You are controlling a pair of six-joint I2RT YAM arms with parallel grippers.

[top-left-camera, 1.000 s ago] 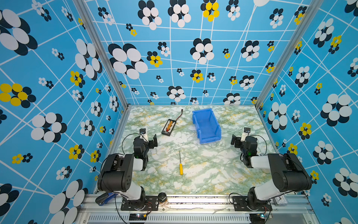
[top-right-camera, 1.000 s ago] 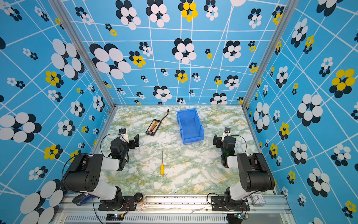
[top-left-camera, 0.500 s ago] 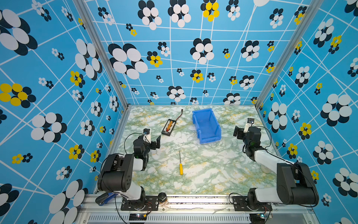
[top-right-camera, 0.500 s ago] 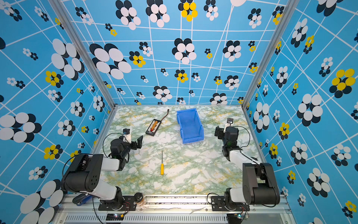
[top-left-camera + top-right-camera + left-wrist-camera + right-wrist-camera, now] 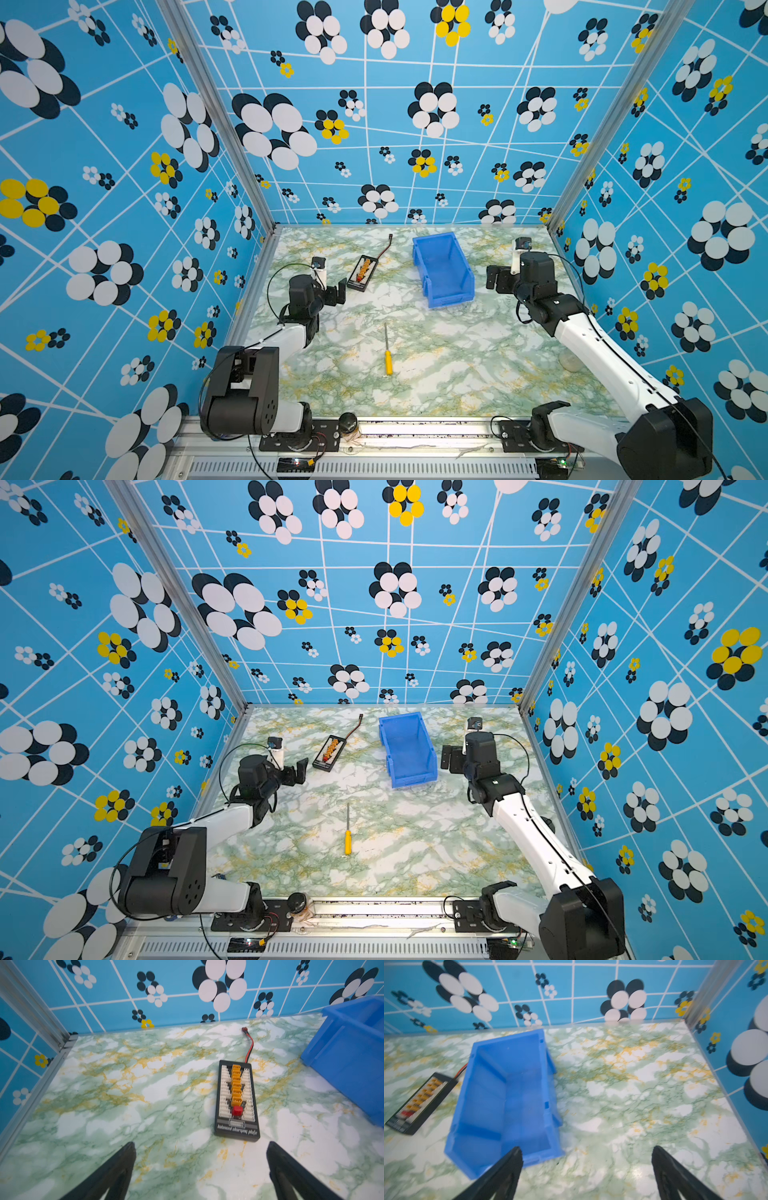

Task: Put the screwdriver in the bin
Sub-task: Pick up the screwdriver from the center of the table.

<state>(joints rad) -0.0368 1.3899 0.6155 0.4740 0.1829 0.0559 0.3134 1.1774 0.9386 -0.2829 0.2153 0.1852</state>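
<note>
Left end effector (image 5: 337,291) and right end effector (image 5: 498,279) both gape empty (screwdriver (image 5: 387,356) lies on tabletop (image 5: 457,365), apart from bin (image 5: 451,300)).

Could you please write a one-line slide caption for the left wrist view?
Open left gripper facing the black charging board on the marble table, blue bin nearby.

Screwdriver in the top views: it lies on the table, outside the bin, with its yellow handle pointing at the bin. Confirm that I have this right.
One detail is wrong. The screwdriver does lie on the table, outside the bin, but its yellow handle points away from the bin, toward the robot's bases. The thin grey shaft is the end nearer the bin. Both top views show this.
</note>
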